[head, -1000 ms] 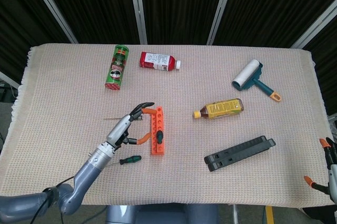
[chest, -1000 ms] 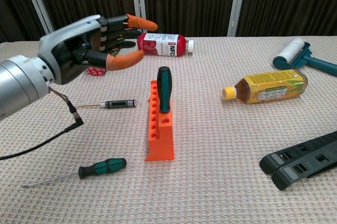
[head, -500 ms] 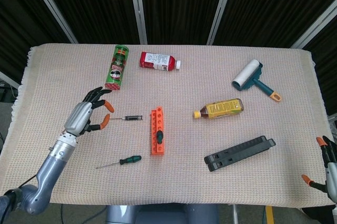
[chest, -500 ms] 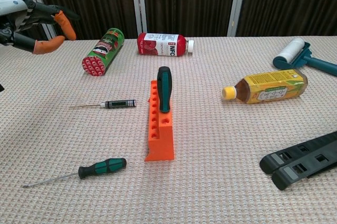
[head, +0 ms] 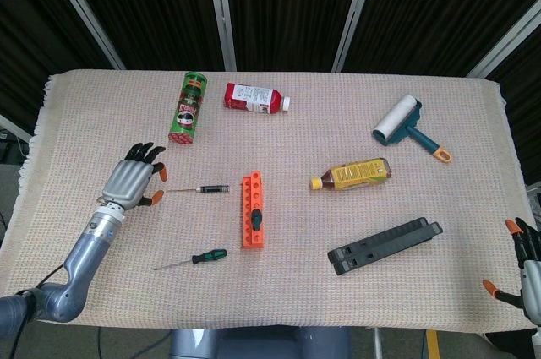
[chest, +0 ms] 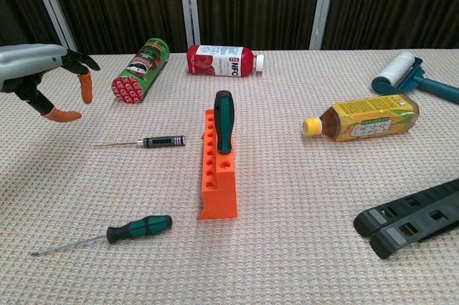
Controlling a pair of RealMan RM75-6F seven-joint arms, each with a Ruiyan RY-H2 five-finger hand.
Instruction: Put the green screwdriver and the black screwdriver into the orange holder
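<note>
**Robot hand moves, tools lie flat**

Left robot hand (head: 133,182) moves empty, fingers spread. Thin black screwdriver (head: 201,190) and small green-handled screwdriver (head: 196,258) lie flat beside the orange plastic holder (head: 252,209). Both are skinny, so they could slip or roll when pinched.

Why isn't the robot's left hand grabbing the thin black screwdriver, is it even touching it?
Apart. In the head view, bare cloth shows between the left hand and the thin black screwdriver; the chest view shows the same gap.
</note>
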